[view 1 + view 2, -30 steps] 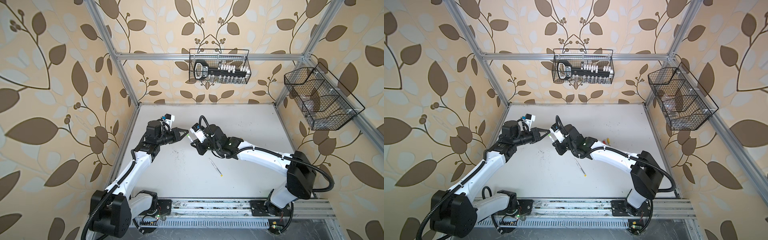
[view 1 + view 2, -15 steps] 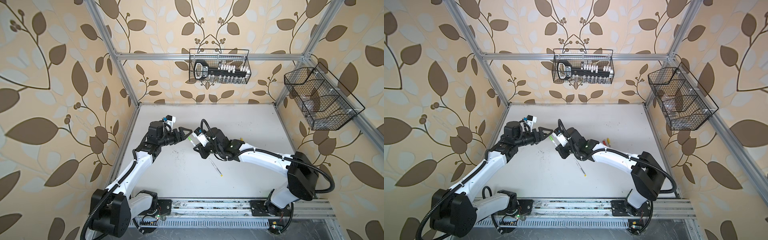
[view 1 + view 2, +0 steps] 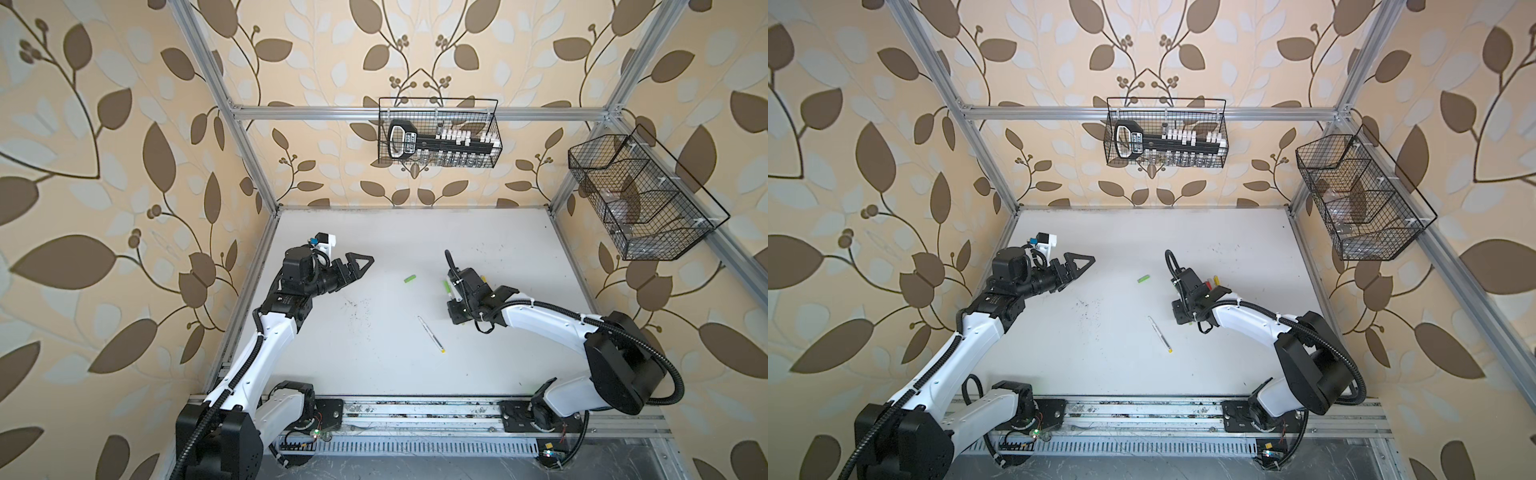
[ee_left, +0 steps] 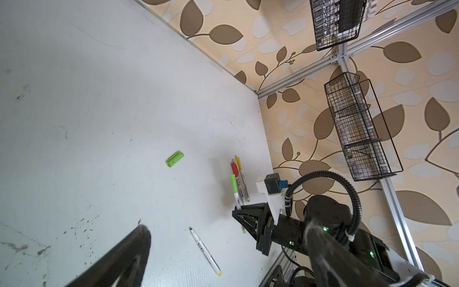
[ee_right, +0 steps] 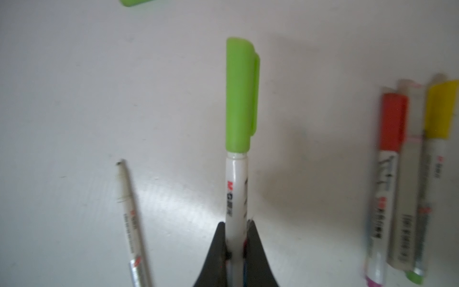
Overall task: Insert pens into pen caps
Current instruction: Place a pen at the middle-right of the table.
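- Light-green plastic cap with a clip [image 5: 239,94] sits snug on a slim white-barrelled pen [image 5: 236,193]. The right claw [image 5: 237,226] pinches that barrel narrowly, right of centre and low by the white table [image 3: 374,374]; contact unclear.
- Left claw [image 3: 360,266] stands wide and empty at the far left.
- A loose light-green tube cap [image 3: 410,279] lies mid-table; an uncapped thin-tipped pen with a yellow end plug [image 3: 430,334] lies nearer.
- A red-capped pen [image 4: 234,169] and a yellow-capped pen [image 4: 238,162] lie side by side just right of the held one.
- All look light, stiff and smooth, prone to roll or slip: take a pen mid-barrel, a cap across its body, clear of the tip.
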Robot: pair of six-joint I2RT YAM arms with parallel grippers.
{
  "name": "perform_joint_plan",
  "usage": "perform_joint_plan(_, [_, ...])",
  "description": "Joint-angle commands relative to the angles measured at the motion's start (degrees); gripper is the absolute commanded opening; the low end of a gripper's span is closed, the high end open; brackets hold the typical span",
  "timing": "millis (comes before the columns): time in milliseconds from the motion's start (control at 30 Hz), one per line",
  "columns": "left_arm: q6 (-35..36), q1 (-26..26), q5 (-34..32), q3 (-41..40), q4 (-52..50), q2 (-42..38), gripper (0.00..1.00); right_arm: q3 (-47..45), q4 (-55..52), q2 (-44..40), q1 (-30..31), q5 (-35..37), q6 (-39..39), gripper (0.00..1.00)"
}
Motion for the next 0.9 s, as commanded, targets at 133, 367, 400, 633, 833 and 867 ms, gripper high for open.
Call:
perform_joint_plan(133, [-0.17, 0.09, 1.21, -0.4, 1.53, -1.72, 0.99, 3.11, -7.4, 4.68, -2.33, 12.06, -1.71, 0.11])
perform_joint_plan(367, [-0.41, 0.08, 1.05, -0.92, 1.8, -1.81, 0.99, 7.7, -10.78, 11.71, -3.45, 15.32, -2.33, 0.15])
perform_joint_plan(400, [-0.52, 0.09, 1.02, -1.01, 1.88, -1.81, 0.99, 8.15, -11.17, 12.61, -3.41, 15.53, -2.5, 0.16])
perform_joint_plan(633, [-0.43, 0.09, 0.98, -1.02, 1.06, -1.3, 0.99, 11.96, -13.16, 14.94, -1.06, 18.22, -2.44, 0.49])
perform_joint_plan(833, [1.59, 0.08, -4.08, 0.04, -6.24, -2.38, 0.99, 16.23, -11.18, 15.17, 2.61, 14.24, -5.51, 0.71])
perform_joint_plan(867, [2.51, 0.18, -5.68, 0.63, -8.9, -2.49, 0.99, 16.89, -10.12, 15.14, 2.48, 11.61, -6.06, 0.74])
